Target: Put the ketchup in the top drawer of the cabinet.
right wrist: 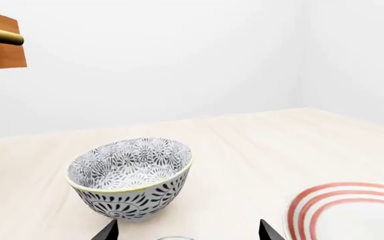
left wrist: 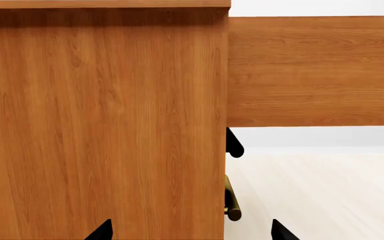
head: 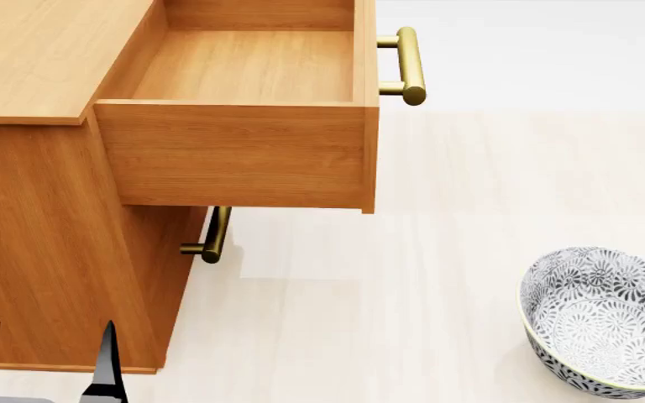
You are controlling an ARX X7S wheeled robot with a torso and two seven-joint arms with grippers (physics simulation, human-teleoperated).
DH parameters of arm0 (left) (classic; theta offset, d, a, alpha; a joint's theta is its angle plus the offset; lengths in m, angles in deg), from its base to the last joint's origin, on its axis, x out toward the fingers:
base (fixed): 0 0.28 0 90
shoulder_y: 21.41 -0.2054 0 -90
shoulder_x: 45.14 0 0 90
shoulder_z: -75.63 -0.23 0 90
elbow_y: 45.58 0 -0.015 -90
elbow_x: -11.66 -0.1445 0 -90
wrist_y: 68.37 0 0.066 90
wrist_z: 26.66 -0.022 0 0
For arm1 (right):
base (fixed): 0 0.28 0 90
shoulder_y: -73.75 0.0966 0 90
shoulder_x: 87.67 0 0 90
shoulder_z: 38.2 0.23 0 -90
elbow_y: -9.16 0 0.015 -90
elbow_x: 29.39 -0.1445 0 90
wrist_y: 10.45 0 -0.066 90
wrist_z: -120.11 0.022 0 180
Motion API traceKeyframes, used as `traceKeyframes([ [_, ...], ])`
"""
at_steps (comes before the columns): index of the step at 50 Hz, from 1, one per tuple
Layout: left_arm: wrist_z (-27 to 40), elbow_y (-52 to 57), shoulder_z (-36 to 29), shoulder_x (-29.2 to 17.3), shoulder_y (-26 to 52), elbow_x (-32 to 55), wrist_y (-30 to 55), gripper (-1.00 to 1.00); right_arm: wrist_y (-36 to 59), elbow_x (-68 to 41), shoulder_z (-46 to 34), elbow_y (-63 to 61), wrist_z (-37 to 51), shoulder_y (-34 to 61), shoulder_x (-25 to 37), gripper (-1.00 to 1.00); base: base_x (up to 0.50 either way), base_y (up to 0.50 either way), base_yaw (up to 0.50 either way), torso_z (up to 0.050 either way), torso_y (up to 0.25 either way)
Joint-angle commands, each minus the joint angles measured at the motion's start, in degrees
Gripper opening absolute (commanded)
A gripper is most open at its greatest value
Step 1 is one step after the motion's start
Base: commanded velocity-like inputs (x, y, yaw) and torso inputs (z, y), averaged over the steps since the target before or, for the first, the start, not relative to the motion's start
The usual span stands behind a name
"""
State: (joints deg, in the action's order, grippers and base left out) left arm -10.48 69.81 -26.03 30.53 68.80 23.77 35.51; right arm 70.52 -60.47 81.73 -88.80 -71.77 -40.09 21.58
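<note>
The top drawer (head: 249, 80) stands pulled out and empty, but the ketchup is nowhere in view. Both the left gripper (head: 43, 357) and right gripper (right wrist: 187, 231) gape wide, holding nothing, the right one near a patterned bowl (right wrist: 132, 177).

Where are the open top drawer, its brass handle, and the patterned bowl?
top drawer (head: 244, 155): head view, on its outer side panel.
brass handle (head: 409, 65): head view, on the middle of the bar.
patterned bowl (right wrist: 138, 197): right wrist view, on its outer wall.

Grained wood cabinet (head: 43, 252), brass handle (head: 409, 65)
</note>
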Motion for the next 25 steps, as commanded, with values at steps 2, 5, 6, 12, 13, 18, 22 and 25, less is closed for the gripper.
traceKeyframes([
  [2, 0.44, 0.13, -0.27, -0.26, -0.15, 0.25, -0.1, 1.0, -2.62, 1.98, -0.79, 4.2, -1.45, 0.2, -1.1, 1.0, 0.0, 0.0, 0.0, 0.0, 0.0],
  [5, 0.5, 0.04, -0.4, -0.31, -0.26, 0.24, -0.27, 1.0, -2.3, 3.32, -2.23, 4.09, -2.3, -0.26, -0.57, 1.0, 0.0, 0.0, 0.0, 0.0, 0.0],
  [6, 0.54, 0.16, -0.39, -0.33, -0.28, 0.33, -0.23, 1.0, -1.68, 3.38, -3.31, 4.01, -3.42, -0.66, -0.1, 1.0, 0.0, 0.0, 0.0, 0.0, 0.0],
  [12, 0.73, 0.09, -0.4, -0.47, -0.35, 0.51, -0.29, 1.0, -1.9, 4.08, -4.7, 4.82, -4.8, -0.8, 0.12, 1.0, 0.0, 0.0, 0.0, 0.0, 0.0],
  [13, 0.76, 0.08, -0.45, -0.5, -0.36, 0.47, -0.34, 1.0, -1.94, 4.17, -4.83, 5.1, -4.97, -0.82, 0.16, 1.0, 0.0, 0.0, 0.0, 0.0, 0.0],
  [18, 0.82, -0.46, -0.58, -0.49, -0.38, 0.53, -0.79, 1.0, -2.32, 4.71, -4.81, 6.05, -4.81, -0.67, 0.08, 1.0, 0.0, 0.0, 0.0, 0.0, 0.0],
  [22, 0.9, -0.59, -0.6, -0.54, -0.28, 0.74, -0.76, 1.0, -2.31, 4.44, -4.55, 6.13, -4.66, -0.72, 0.05, 1.0, 0.0, 0.0, 0.0, 0.0, 0.0],
  [25, 0.94, -1.0, -0.75, -0.54, -0.1, 0.68, -0.89, 1.0, -2.25, 4.02, -4.08, 6.64, -4.14, -0.22, -0.08, 1.0, 0.0, 0.0, 0.0, 0.0, 0.0],
])
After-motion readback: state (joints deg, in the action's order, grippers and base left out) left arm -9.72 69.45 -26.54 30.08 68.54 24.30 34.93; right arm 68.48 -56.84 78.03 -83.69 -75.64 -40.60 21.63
